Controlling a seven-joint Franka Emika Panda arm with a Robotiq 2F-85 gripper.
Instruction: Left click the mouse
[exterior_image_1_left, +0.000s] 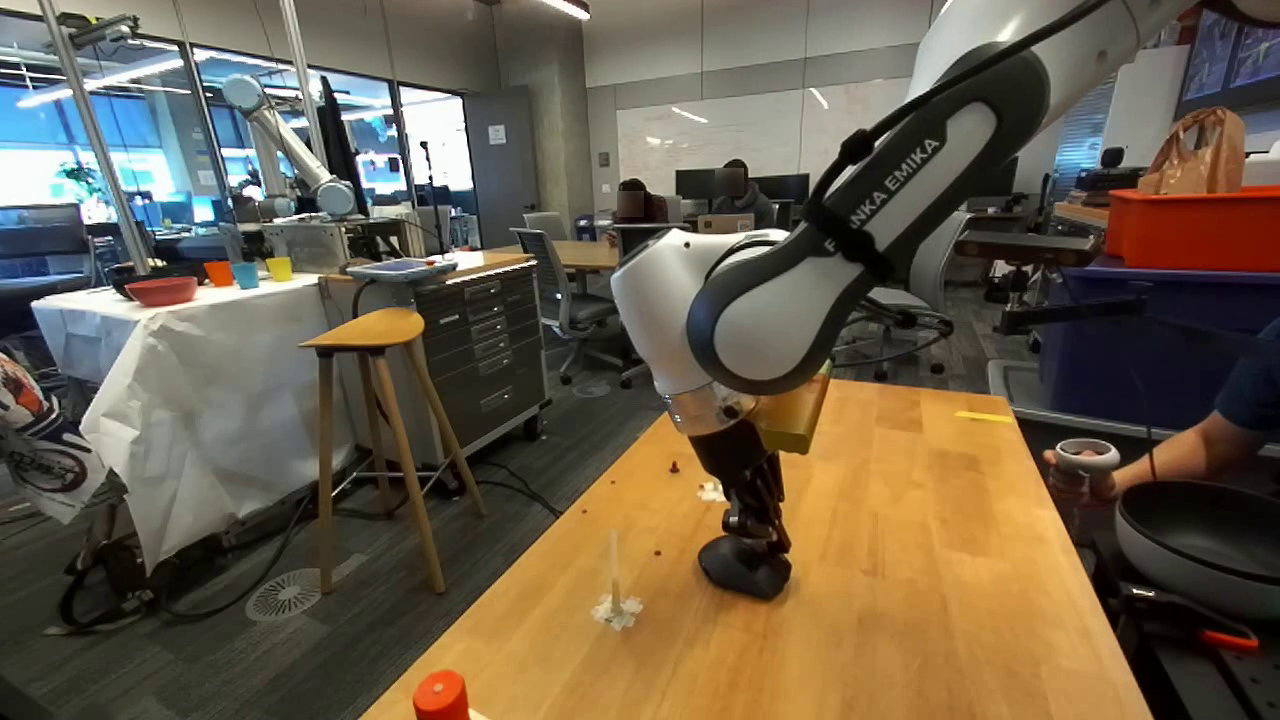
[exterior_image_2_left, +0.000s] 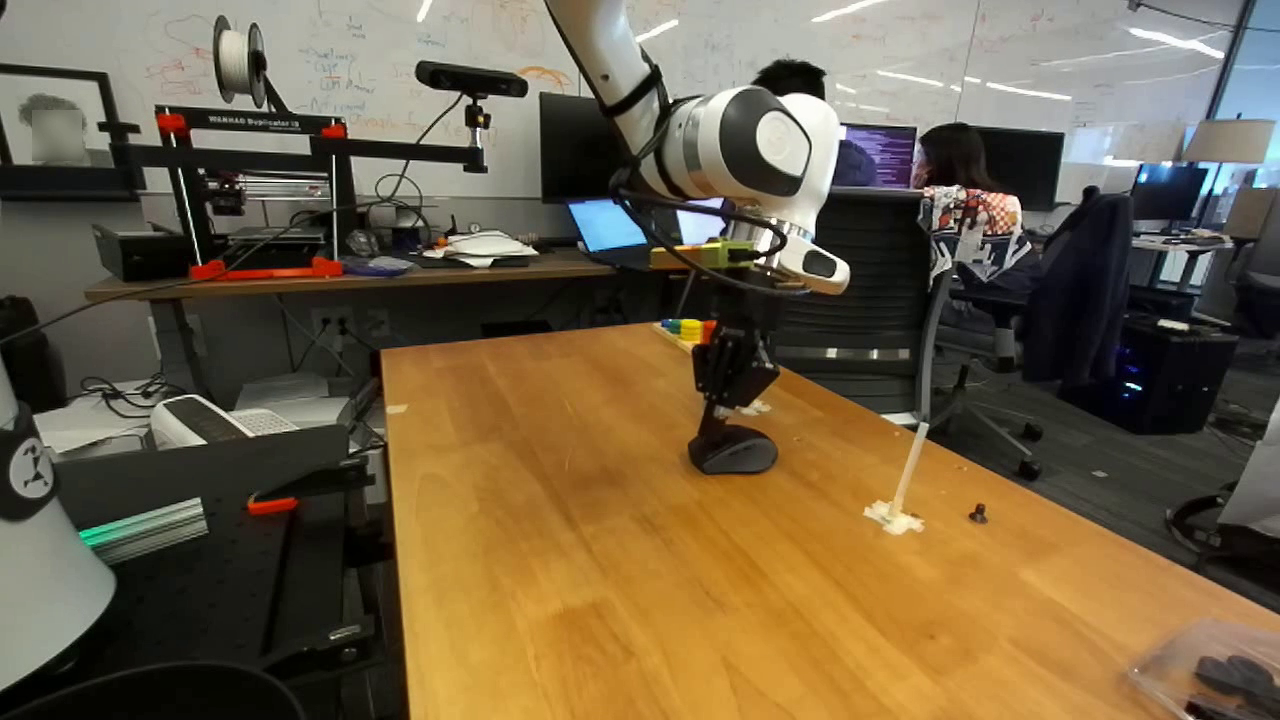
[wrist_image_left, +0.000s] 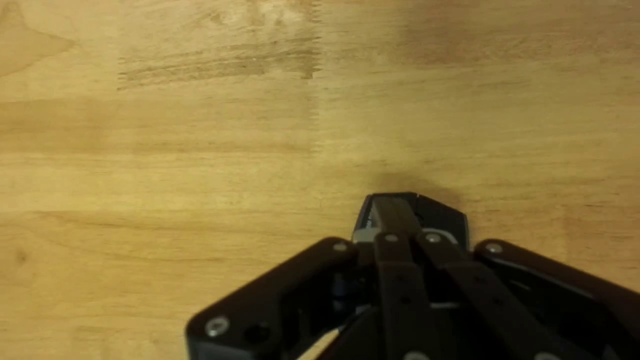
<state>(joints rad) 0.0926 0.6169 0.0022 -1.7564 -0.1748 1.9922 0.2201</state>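
Note:
The black mouse (exterior_image_1_left: 742, 570) sits on the wooden table under my gripper, and it also shows in an exterior view (exterior_image_2_left: 738, 454). My gripper (exterior_image_1_left: 768, 538) points down with its fingers closed together and nothing between them. In an exterior view, the fingertips (exterior_image_2_left: 708, 424) meet the top of the mouse near one end. In the wrist view, the closed fingertips (wrist_image_left: 395, 212) lie over the left part of the mouse's front (wrist_image_left: 446, 220). I cannot tell whether the button is pressed down. The rear of the mouse is hidden behind the fingers in the wrist view.
A thin upright stick (exterior_image_1_left: 614, 565) stands in a white patch on the table (exterior_image_1_left: 900, 560). A small dark piece (exterior_image_2_left: 978, 514) lies near it. A clear tub (exterior_image_2_left: 1160, 665) with dark bits and a red-orange cap (exterior_image_1_left: 441, 694) are at the edges. A person's arm (exterior_image_1_left: 1190, 460) is beside the table.

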